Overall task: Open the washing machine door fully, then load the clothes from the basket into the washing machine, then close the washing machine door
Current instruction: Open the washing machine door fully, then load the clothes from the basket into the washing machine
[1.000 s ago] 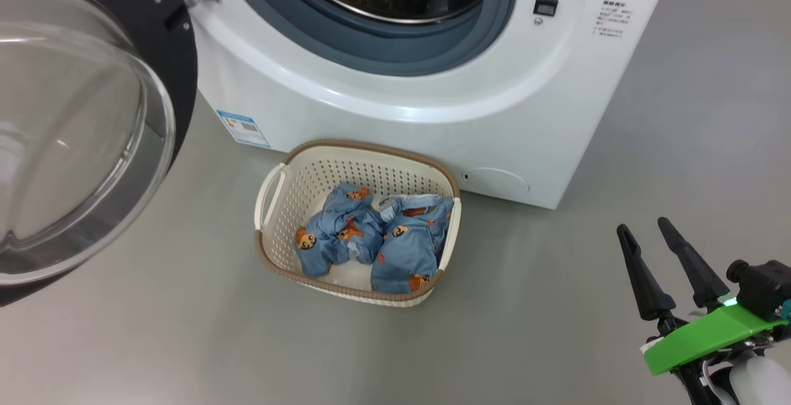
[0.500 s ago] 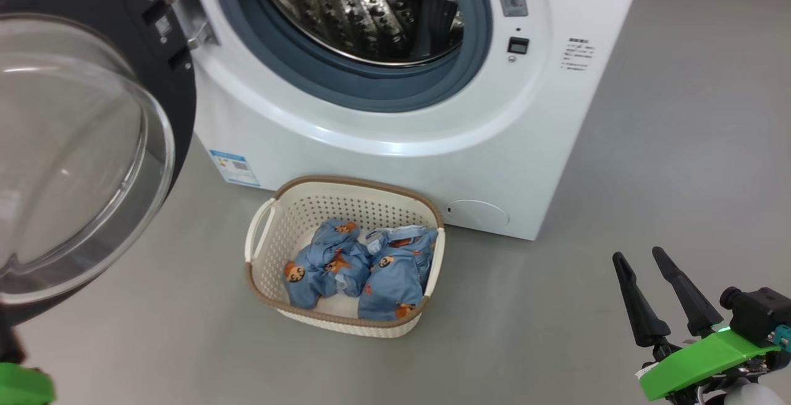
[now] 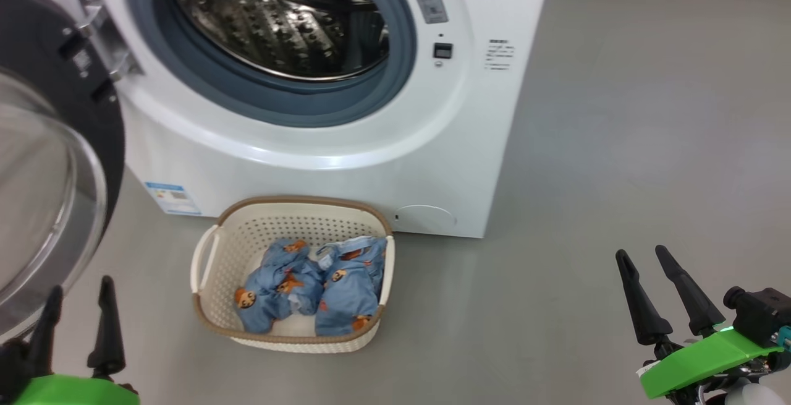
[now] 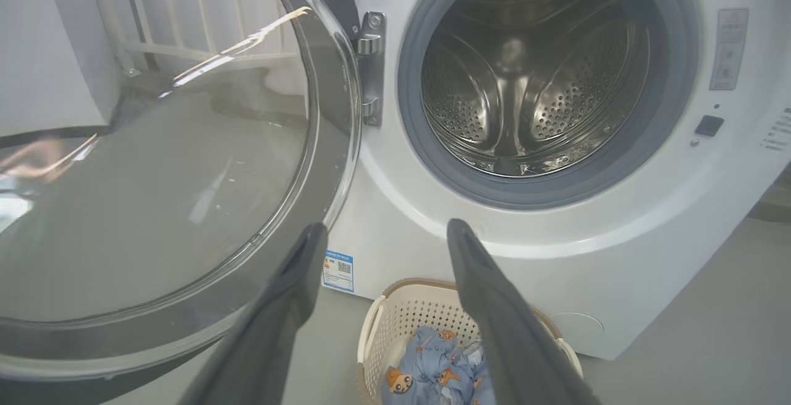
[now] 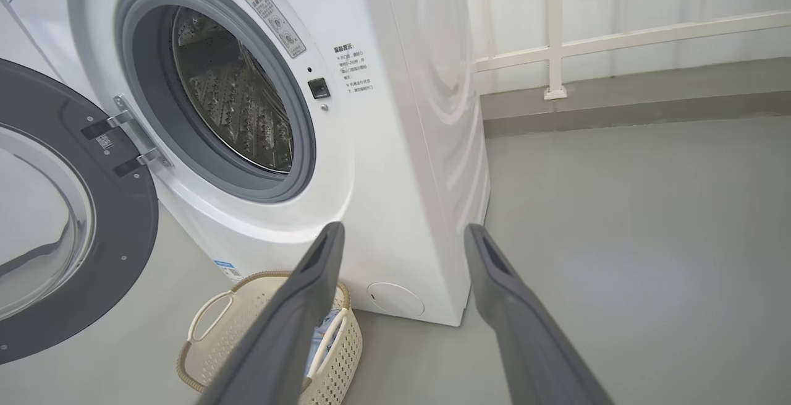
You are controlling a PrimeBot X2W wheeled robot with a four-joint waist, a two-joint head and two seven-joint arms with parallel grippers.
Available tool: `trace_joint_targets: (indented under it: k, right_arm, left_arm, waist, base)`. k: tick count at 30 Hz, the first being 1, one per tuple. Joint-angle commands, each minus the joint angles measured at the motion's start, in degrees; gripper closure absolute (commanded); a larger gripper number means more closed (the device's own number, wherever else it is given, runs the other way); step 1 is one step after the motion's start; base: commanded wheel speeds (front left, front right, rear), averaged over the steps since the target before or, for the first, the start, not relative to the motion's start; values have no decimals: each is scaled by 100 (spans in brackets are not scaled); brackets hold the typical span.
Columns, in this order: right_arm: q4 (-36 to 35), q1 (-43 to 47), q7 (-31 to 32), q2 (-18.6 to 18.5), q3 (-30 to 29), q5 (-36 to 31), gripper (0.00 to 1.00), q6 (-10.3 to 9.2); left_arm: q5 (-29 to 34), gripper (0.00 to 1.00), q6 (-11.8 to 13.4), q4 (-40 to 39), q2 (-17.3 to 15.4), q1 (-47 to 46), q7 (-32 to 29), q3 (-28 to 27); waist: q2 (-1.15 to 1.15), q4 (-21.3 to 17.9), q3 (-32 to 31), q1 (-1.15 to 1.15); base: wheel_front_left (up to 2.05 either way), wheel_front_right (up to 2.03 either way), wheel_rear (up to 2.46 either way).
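Note:
The washing machine (image 3: 346, 176) stands with its steel drum (image 3: 272, 15) exposed. The washing machine door (image 3: 43, 195) hangs swung out to the left on its hinge (image 4: 369, 65). On the floor in front sits the basket (image 3: 290, 225), holding the light-blue clothes (image 3: 309, 284) with bear faces. My left gripper (image 3: 80, 287) is open at the lower left, just below the door's edge and left of the basket, holding nothing. In its wrist view, the left gripper (image 4: 388, 227) frames the basket (image 4: 395, 312). My right gripper (image 3: 641, 253) is open and empty, far right of the basket.
Grey floor (image 3: 618, 114) spreads to the right of the machine. A white railing (image 5: 556, 46) and a low kerb run along the wall behind it. A blue label (image 3: 172, 198) sits low on the machine's front, beside the basket.
The head camera has turned, so the whole scene has slid left. My left gripper has come up into the lower left corner, fingers apart. The right gripper has shifted a little.

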State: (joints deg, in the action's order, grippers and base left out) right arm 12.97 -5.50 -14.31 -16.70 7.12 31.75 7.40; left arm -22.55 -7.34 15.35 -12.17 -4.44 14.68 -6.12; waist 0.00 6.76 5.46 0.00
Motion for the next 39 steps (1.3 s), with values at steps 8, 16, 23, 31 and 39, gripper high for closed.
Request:
trace_joint_targets:
  k: [8, 16, 23, 31, 39]
  right_arm:
    - [-159, 46, -69, -40, 55, -61, 0, 9]
    - [-169, 65, -69, -9, 6, -62, 0, 9]
    - [-184, 91, -69, 16, -53, -71, 0, 9]
    - [-185, 106, -69, 33, -66, -79, 0, 9]
    - [-191, 123, -69, 49, -56, -85, 0, 9]
  left_arm:
    - [-108, 0, -14, -241, -57, -3, 32, 32]
    - [-117, 0, -14, -283, -20, 89, 32, 241]
    - [-119, 0, -14, -349, -53, 120, 32, 374]
    - [-84, 0, -14, -446, -130, 182, 32, 493]
    - [-15, 0, -14, -424, -121, 195, 32, 561]
  waist:
    - [0, -587, -14, 0]
    - [0, -917, -36, 0]
    - [0, -1055, -35, 0]
    - [0, -1096, -60, 0]
    - [0, -1061, -76, 0]
  base:
    - [0, 0, 0]
    - [0, 0, 0]
    - [0, 0, 0]
    - [0, 0, 0]
    - [0, 0, 0]
